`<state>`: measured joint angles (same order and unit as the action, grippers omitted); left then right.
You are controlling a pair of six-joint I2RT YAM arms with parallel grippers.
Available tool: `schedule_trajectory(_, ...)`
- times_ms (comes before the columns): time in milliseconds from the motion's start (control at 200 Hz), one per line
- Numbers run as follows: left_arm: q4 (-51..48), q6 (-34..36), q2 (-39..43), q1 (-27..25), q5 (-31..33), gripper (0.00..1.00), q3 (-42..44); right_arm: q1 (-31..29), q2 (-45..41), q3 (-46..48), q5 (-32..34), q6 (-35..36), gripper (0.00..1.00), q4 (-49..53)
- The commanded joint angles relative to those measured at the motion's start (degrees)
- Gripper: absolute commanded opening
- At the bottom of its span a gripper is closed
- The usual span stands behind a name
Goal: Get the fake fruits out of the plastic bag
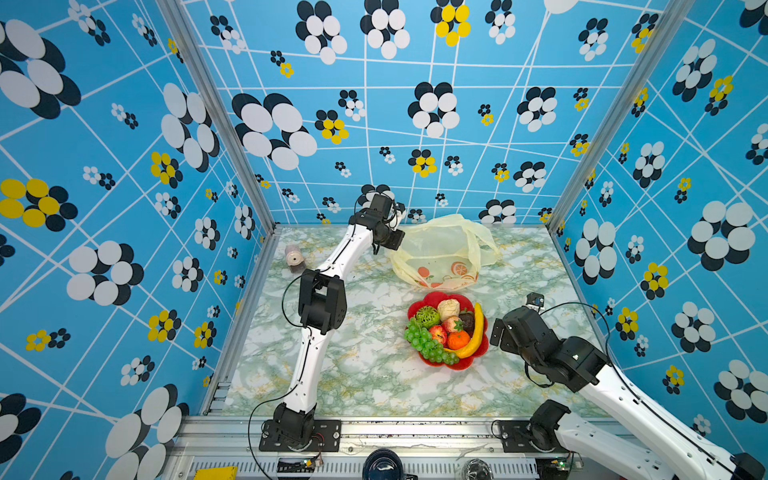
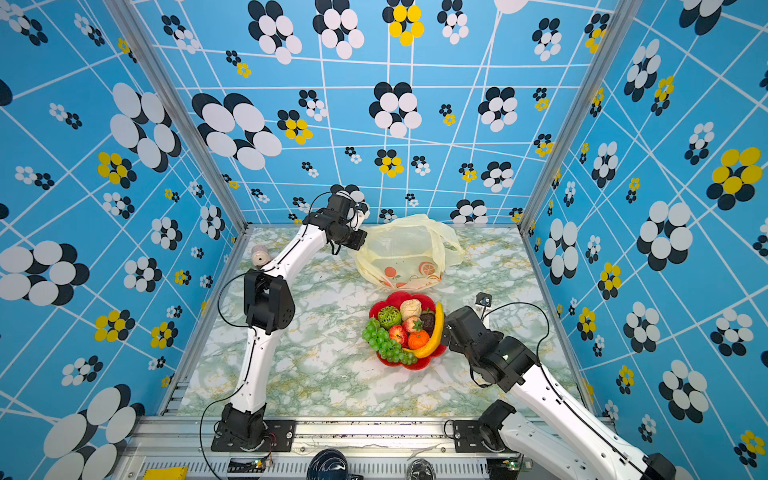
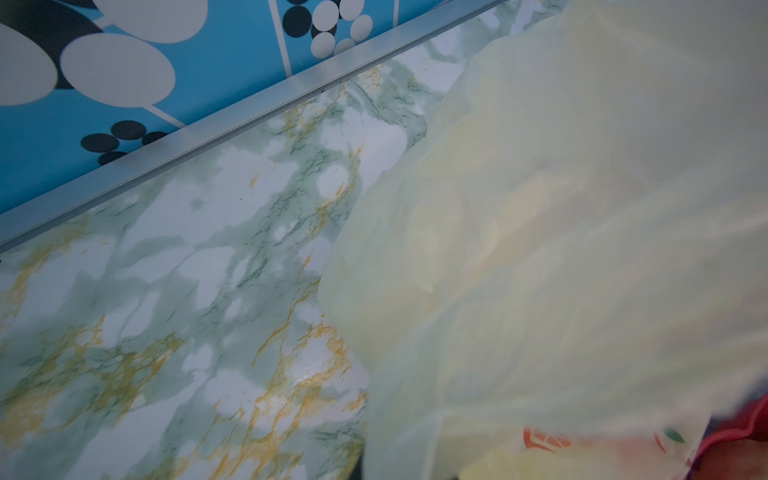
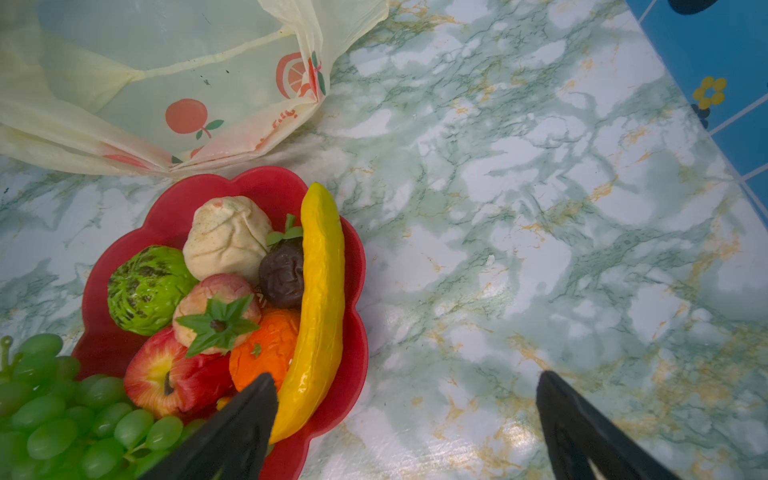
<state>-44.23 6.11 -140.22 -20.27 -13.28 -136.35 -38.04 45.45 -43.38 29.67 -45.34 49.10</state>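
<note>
One marble-patterned table (image 1: 365, 374) bears everything I work on from my station. Toward its far edge stands the plastic bag (image 1: 440, 249), pale yellow and translucent. Its mouth is raised and its printed base rests on the table.

Just in front of the bag lies a red flower-shaped plate (image 1: 434, 296); I cannot tell whether rim and bag touch.

The left gripper (image 1: 394, 242) is clenched on the bag's left edge and holds that side up. The right gripper (image 4: 407, 415) is spread wide and grasps nothing. It hovers at the plate's right rim, and in the right wrist view one finger (image 4: 249, 424) overlaps the banana's end.

All eight fake fruits (image 1: 449, 328) lie on the plate, outside the bag:
- the green grape bunch (image 4: 62, 415) spills over the near-left rim
- the banana (image 4: 320, 311) lies along the right rim
- the cream bulb (image 4: 226, 237) sits at the far side
- the green netted ball (image 4: 145, 289) sits beside the bulb
- the apple (image 4: 166, 378), orange (image 4: 266, 349) and strawberry (image 4: 212, 303) fill the middle
- the dark brown piece (image 4: 282, 274) sits between bulb and banana
</note>
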Motion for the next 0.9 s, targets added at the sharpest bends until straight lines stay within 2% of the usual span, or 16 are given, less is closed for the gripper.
schedule_trajectory(0, -4.5, 2.8, -3.5, 0.5, 0.3, 0.05, -5.3, 0.4, -1.6, 1.4, -0.6, -4.7, 0.99, -0.2)
schedule_trajectory(140, -4.1, 2.6, -5.2, -0.1, 1.9, 0.11, -7.3, 0.4, -2.3, 1.9, -1.5, -6.0, 0.99, -0.7)
schedule_trajectory(290, -3.0, 1.3, -4.4, -0.1, 5.7, 0.30, -7.4, 0.4, -2.1, 2.3, -2.6, -6.8, 0.99, -1.2)
schedule_trajectory(360, -3.0, -0.4, -3.5, -0.2, 7.6, 0.42, -7.6, 0.4, -2.3, 2.5, -3.2, -6.9, 0.99, -1.0)
schedule_trajectory(380, -3.1, -1.1, -3.3, -0.2, 8.2, 0.49, -7.8, 0.4, -2.3, 2.5, -3.3, -7.0, 0.99, -0.8)
schedule_trajectory(465, -3.5, -3.9, -1.2, -0.8, 9.8, 0.58, -8.0, 0.4, -3.2, 2.9, -4.1, -7.2, 0.99, -0.8)
schedule_trajectory(525, -3.9, -4.8, 0.5, -1.7, 11.4, 0.68, -7.8, 0.4, -4.2, 3.4, -5.3, -6.8, 0.99, -1.5)
schedule_trajectory(655, -5.5, -7.8, 4.4, -3.5, 13.9, 1.00, -7.4, 0.5, -5.8, 3.8, -6.7, -7.9, 0.99, -1.3)
schedule_trajectory(895, -1.7, -14.8, 18.0, -4.0, 12.4, 0.99, 5.8, 0.9, -7.4, 4.3, -7.4, -9.9, 0.99, 0.9)
